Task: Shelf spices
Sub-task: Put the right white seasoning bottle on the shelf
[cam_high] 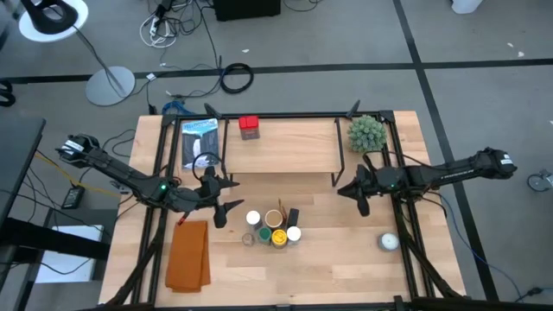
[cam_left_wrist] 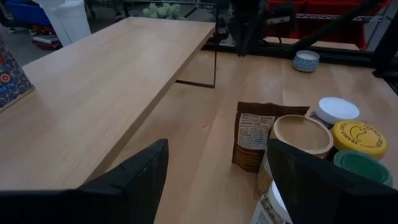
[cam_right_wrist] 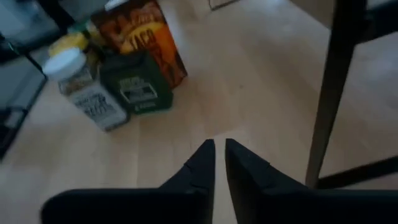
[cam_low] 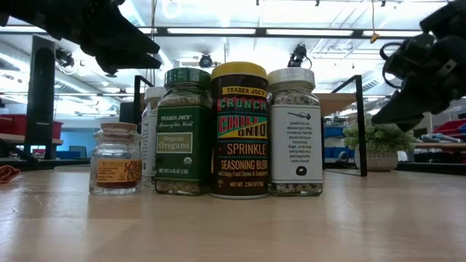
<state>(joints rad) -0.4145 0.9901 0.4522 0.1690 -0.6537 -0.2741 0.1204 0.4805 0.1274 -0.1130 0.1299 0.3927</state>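
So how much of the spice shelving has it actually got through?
Barely started. Only the red tin sits on the shelf. Nothing is in hand: the left claw hangs open beside the cluster of spice jars on the table, and the right claw is nearly closed, empty. All those jars remain.

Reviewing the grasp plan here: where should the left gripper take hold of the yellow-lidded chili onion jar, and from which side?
Grip the yellow-lidded jar at its lid, coming straight down from above. It stands upright and packed among the other jars: oregano jar on one side, white-lidded jar on the other, so its sides look blocked. The left gripper is open beside the cluster.
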